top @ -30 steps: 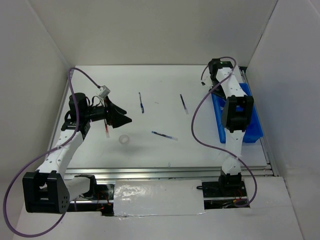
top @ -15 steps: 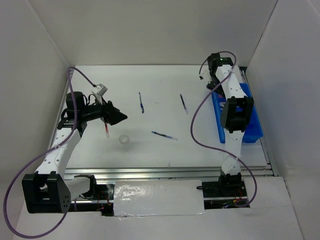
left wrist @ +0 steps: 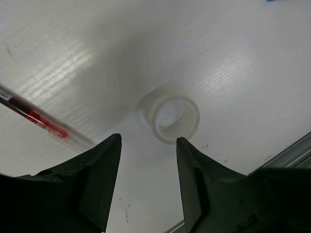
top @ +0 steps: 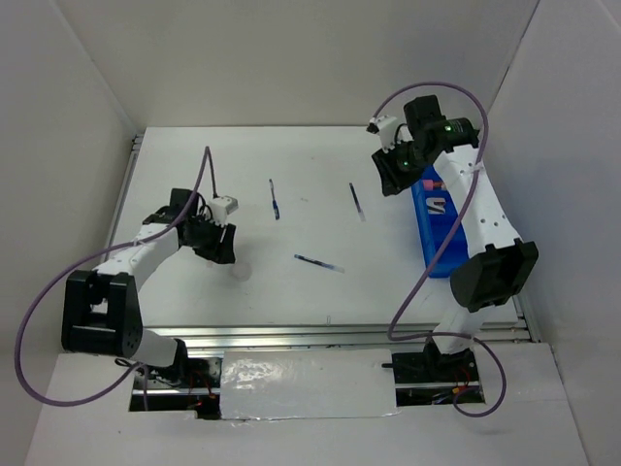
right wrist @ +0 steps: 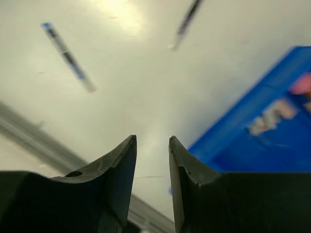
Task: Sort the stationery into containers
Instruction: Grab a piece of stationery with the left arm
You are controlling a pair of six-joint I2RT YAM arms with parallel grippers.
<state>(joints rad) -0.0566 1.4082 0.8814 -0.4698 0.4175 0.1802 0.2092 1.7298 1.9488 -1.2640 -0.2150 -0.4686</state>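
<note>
The left gripper (left wrist: 148, 141) was held apart over the small clear plastic tape ring (left wrist: 169, 119), apparently to grasp it, while the right gripper (right wrist: 152, 144) was held slightly parted and empty.

The left tool (left wrist: 148, 141) hangs over the white counter (left wrist: 233, 58), its two dark fingers (left wrist: 97, 179) spread with nothing between them. A clear tape ring (left wrist: 169, 119) lies flat just beyond the tips. A red pen (left wrist: 41, 121) lies apart from the ring, one end reaching a fingertip.
</note>
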